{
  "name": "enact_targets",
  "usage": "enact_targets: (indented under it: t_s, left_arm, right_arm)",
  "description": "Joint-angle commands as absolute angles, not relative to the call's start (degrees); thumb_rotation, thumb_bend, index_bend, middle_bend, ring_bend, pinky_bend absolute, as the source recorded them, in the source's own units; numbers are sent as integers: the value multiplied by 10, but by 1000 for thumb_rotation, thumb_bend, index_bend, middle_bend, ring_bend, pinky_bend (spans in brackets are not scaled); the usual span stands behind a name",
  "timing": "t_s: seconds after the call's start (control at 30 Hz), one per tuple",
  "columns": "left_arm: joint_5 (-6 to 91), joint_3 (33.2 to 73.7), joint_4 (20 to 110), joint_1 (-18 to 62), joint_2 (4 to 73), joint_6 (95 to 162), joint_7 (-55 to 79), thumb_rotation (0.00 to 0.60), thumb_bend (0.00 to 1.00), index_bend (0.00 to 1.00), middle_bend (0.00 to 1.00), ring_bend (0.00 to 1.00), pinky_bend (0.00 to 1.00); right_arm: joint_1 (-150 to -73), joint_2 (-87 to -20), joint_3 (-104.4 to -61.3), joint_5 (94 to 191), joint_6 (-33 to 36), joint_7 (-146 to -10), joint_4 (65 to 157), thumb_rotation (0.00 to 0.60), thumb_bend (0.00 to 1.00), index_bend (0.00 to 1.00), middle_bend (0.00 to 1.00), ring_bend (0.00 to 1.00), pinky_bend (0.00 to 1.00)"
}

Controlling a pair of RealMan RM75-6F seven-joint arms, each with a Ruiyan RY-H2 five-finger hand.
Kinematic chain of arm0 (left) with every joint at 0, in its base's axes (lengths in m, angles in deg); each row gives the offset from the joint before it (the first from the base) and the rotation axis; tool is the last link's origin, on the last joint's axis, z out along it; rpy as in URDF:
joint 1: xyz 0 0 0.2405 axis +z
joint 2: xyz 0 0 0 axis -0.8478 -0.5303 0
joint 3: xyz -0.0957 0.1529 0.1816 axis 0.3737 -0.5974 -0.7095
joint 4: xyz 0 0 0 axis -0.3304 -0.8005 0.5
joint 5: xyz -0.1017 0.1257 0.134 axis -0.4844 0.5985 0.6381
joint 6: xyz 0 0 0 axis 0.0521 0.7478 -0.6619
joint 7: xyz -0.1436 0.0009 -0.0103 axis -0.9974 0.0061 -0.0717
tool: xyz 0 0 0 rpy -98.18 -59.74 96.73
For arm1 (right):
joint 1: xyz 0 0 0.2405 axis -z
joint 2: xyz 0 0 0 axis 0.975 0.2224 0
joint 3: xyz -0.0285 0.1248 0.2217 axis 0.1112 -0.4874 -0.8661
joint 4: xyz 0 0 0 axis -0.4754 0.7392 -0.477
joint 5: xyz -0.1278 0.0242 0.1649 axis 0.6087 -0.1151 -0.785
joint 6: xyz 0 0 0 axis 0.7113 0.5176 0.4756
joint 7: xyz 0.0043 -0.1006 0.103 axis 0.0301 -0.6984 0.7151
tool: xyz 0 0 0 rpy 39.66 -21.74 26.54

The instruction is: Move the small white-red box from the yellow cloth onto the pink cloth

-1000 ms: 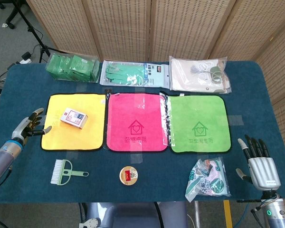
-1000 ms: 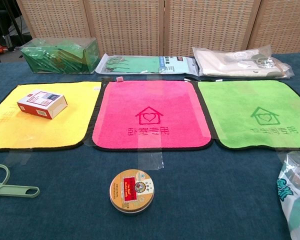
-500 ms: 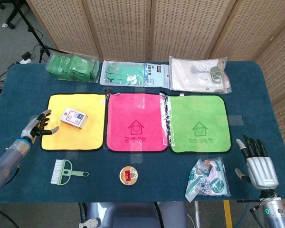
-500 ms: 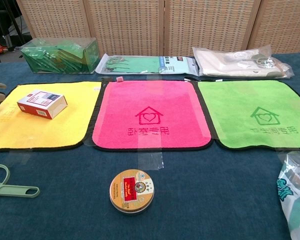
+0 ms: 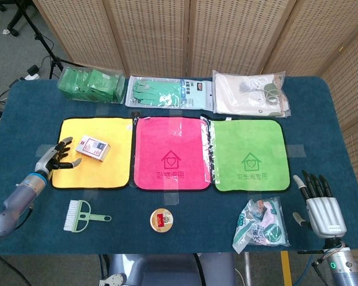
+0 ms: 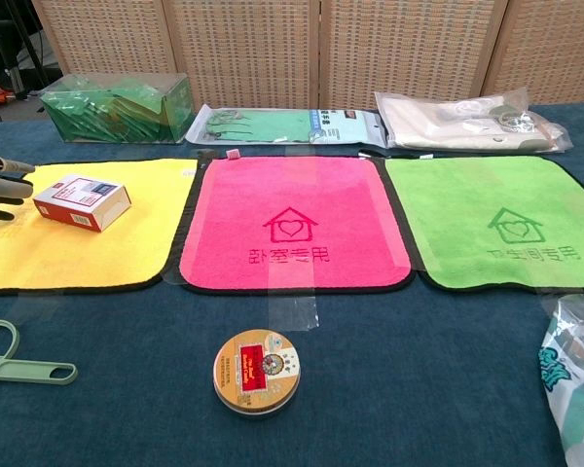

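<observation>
The small white-red box (image 5: 93,148) (image 6: 82,201) lies on the yellow cloth (image 5: 107,170) (image 6: 97,255), near its upper middle. The pink cloth (image 5: 170,154) (image 6: 294,224) lies just right of it with nothing on it. My left hand (image 5: 57,157) hovers over the yellow cloth's left part, fingers apart and pointing at the box, a short gap left of it; only its fingertips (image 6: 0,182) show at the chest view's left edge. My right hand (image 5: 322,205) hovers open at the table's front right corner, holding nothing.
A green cloth (image 5: 248,155) lies right of the pink one. Bagged goods line the back: green packets (image 5: 90,84), gloves (image 5: 167,93), a clear bag (image 5: 249,92). At the front lie a green brush (image 5: 82,215), a round tin (image 5: 161,221) and a snack bag (image 5: 261,224).
My left hand has moved right, from the table left of the yellow cloth to over the cloth near the box. The right hand has barely moved. The box has not moved.
</observation>
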State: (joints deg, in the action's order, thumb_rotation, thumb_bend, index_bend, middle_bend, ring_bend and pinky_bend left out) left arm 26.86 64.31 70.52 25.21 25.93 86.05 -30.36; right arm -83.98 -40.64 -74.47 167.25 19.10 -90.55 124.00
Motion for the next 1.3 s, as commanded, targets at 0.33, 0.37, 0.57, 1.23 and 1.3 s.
enact_targets:
  t_s: [0.33, 0.37, 0.57, 1.23, 1.3]
  left_arm:
    - [290, 659, 706, 252, 282, 863, -295, 600, 349, 0, 0, 0, 0]
    - [292, 659, 707, 252, 284, 864, -293, 600, 349, 0, 0, 0, 0]
    - [294, 654, 711, 242, 294, 873, -270, 600, 348, 0, 0, 0, 0]
    - [260, 637, 767, 214, 308, 914, -206, 600, 349, 0, 0, 0, 0]
    - [258, 636, 776, 211, 308, 917, -199, 600, 349, 0, 0, 0, 0]
  right_arm:
    - [-842, -409, -742, 1674, 188, -911, 1240, 600, 246, 0, 0, 0, 0]
    - [-842, -410, -742, 1674, 188, -912, 1240, 600, 246, 0, 0, 0, 0]
    - [-841, -409, -742, 1675, 191, -909, 1240, 600, 247, 0, 0, 0, 0]
    - [-843, -410, -738, 1677, 186, -912, 1241, 600, 247, 0, 0, 0, 0]
    - [-843, -409, -738, 1678, 188, -912, 1242, 600, 247, 0, 0, 0, 0]
